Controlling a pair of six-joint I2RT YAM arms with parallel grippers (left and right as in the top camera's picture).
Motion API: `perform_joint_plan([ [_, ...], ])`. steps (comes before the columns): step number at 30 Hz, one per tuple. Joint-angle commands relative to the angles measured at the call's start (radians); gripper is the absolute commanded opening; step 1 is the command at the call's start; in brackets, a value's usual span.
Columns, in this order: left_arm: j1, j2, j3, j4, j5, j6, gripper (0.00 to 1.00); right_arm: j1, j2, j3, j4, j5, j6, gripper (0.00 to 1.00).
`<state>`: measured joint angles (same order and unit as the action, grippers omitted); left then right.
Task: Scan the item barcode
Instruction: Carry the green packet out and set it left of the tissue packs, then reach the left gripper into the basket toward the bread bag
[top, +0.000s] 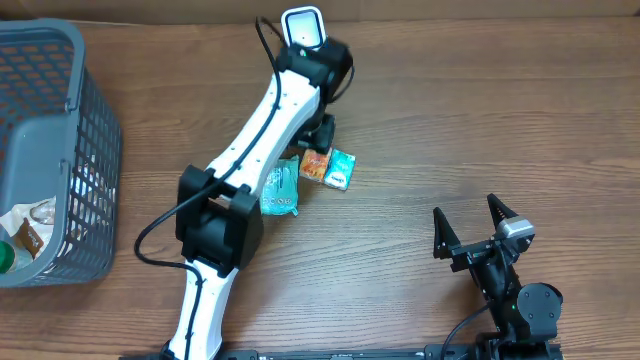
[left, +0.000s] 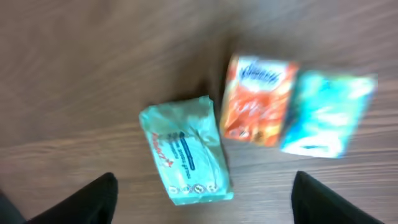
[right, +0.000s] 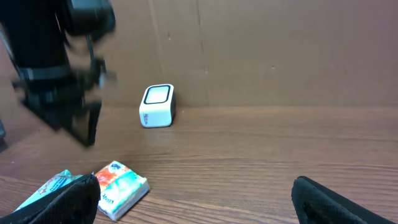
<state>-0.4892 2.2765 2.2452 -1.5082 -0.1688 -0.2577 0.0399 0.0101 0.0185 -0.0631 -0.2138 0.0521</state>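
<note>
Left wrist: left fingers wide, empty, over pale green soft packet, likely for pickup; right fingers wide, idle.

Place: a mock shop checkout set up in a robotics lab.
Surface: a wood-grain desk.
Backdrop: a plain brown cardboard wall stands along the desk's far edge.
Shop gear: a grey plastic shopping basket sits at the desk's left edge, and a white barcode scanner stands by the cardboard.
Goods: a green wipes pack, an orange tissue pack and a teal tissue pack lie close together.
Lab gear: a white left arm and a black right arm are mounted at the near edge.
</note>
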Motion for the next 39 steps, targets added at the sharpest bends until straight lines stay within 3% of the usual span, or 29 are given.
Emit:
perform_joint_plan([
  [1, 0.005, -0.017, 0.250, -0.074, 0.005, -0.006, 0.81, 0.004, -0.007, -0.011, 0.005, -0.005, 0.004, 1.00],
  [4, 0.017, -0.021, 0.456, -0.156, 0.005, 0.004, 1.00, 0.004, -0.007, -0.011, 0.005, -0.005, 0.004, 1.00],
  [10, 0.093, -0.084, 0.750, -0.182, 0.133, 0.129, 1.00, 0.004, -0.007, -0.011, 0.005, -0.005, 0.005, 1.00],
  [12, 0.128, -0.140, 0.760, -0.182, 0.182, 0.157, 1.00, 0.004, -0.007, -0.011, 0.005, -0.005, 0.005, 1.00],
  [19, 0.416, -0.403, 0.744, -0.182, 0.151, 0.072, 0.99, 0.004, -0.007, -0.011, 0.005, -0.005, 0.005, 1.00],
  [22, 0.601, -0.485, 0.692, -0.182, 0.175, 0.031, 0.99, 0.004, -0.007, -0.011, 0.005, -0.005, 0.004, 1.00],
  [27, 0.909, -0.610, 0.432, -0.182, 0.213, 0.010, 0.98, 0.004, -0.007, -0.011, 0.005, -0.005, 0.004, 1.00],
  [33, 1.052, -0.605, 0.161, -0.159, 0.175, 0.006, 0.99, 0.004, -0.007, -0.011, 0.005, -0.005, 0.004, 1.00],
  [39, 1.197, -0.594, -0.132, 0.001, 0.243, 0.011, 1.00, 0.004, -0.007, -0.011, 0.005, -0.005, 0.005, 1.00],
])
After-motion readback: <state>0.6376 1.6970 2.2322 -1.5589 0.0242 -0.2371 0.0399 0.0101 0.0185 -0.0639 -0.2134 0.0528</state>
